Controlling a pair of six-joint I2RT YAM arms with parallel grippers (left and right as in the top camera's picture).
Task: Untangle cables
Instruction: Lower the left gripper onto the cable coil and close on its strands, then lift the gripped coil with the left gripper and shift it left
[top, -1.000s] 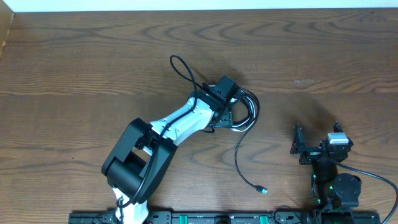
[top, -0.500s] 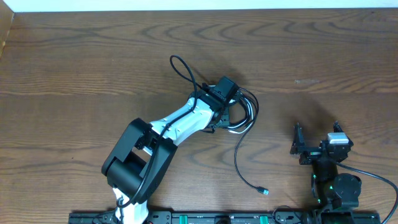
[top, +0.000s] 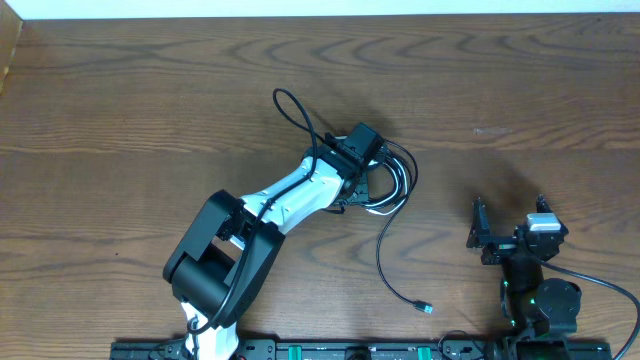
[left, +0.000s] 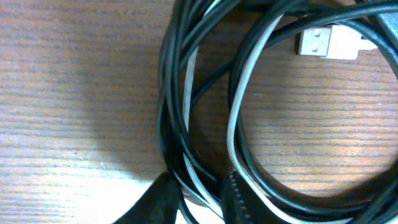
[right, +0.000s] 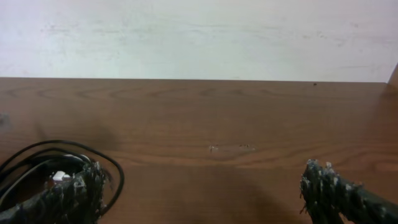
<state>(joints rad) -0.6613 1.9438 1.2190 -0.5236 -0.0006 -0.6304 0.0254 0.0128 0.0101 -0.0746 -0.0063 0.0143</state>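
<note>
The cables (top: 395, 180) lie in a tangled coil of black and white strands at the table's middle. A black tail runs down from the coil to a small plug (top: 425, 307). My left gripper (top: 372, 185) is down on the coil's left side. In the left wrist view, black loops (left: 166, 93) and a white cord (left: 233, 118) with a white USB plug (left: 323, 42) fill the frame. There my left gripper (left: 196, 190) is closing on a few black and white strands. My right gripper (top: 509, 215) stands open and empty to the right, apart from the coil (right: 62, 142).
The left arm's own thicker black cable (top: 290, 105) loops up behind its wrist. A pale wall edge (top: 320, 8) borders the far side of the wooden table (top: 150, 120). The arm bases sit along the near edge.
The left gripper's jaws have closed in on the strands of the coil. The black tail's plug end has slid slightly right. The right arm has not moved.
</note>
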